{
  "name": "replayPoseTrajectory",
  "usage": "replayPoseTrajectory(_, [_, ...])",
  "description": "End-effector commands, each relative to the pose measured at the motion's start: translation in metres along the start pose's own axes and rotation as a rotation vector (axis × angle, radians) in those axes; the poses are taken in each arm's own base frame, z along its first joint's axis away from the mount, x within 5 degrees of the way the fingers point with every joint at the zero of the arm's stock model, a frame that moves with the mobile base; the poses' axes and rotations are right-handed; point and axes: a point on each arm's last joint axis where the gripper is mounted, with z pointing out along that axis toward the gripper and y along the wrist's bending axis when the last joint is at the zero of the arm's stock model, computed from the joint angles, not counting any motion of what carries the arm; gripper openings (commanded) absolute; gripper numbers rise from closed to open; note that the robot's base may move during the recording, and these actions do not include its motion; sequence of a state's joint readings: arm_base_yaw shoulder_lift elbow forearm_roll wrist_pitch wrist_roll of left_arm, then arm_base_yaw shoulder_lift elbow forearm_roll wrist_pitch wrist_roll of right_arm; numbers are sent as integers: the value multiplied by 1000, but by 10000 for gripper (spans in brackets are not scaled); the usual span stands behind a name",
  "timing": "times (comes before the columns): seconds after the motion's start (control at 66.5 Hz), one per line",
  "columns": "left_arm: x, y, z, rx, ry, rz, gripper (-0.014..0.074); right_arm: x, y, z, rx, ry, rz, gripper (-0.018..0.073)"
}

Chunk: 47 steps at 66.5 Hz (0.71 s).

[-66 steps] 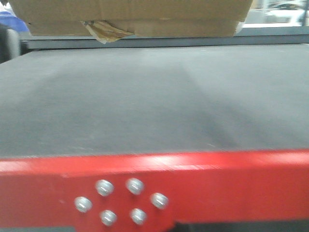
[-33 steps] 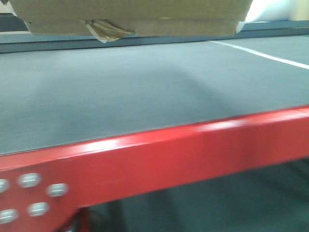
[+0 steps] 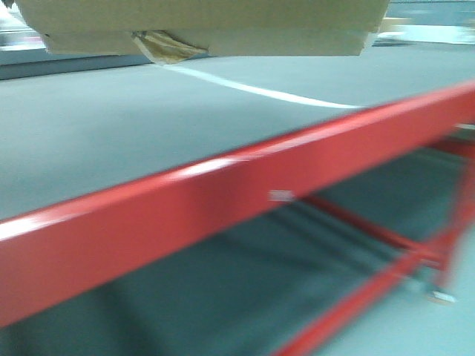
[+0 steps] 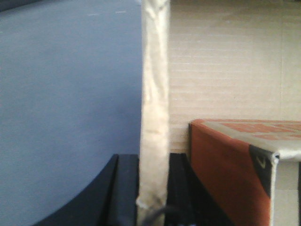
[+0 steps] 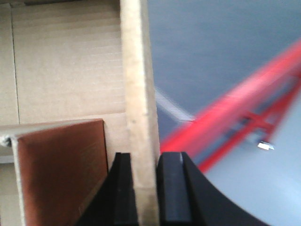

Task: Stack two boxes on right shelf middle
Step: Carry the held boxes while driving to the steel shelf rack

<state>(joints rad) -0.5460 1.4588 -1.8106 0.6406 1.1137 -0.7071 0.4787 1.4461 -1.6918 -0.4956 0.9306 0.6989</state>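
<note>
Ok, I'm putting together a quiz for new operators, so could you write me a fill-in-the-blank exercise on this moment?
1. The long metal front beam of the shelf is painted ____.
2. The left gripper and the right gripper each pinch a wall of the plain brown box, which is made of corrugated ____.
3. In the front view this box shows at the ____ edge of the picture, above the flat grey shelf board.

Missing words: red; cardboard; top.
</note>
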Motion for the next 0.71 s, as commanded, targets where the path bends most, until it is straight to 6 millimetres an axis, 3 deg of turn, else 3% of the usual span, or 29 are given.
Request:
replayPoseTrajectory(0.0, [-6,1,-7,19,-53,-7,-111,-9,0,-7,-21,-72,2,-154])
replayPoseTrajectory(0.692, [-6,1,-7,19,-53,-7,-111,-9,0,-7,-21,-72,2,-154])
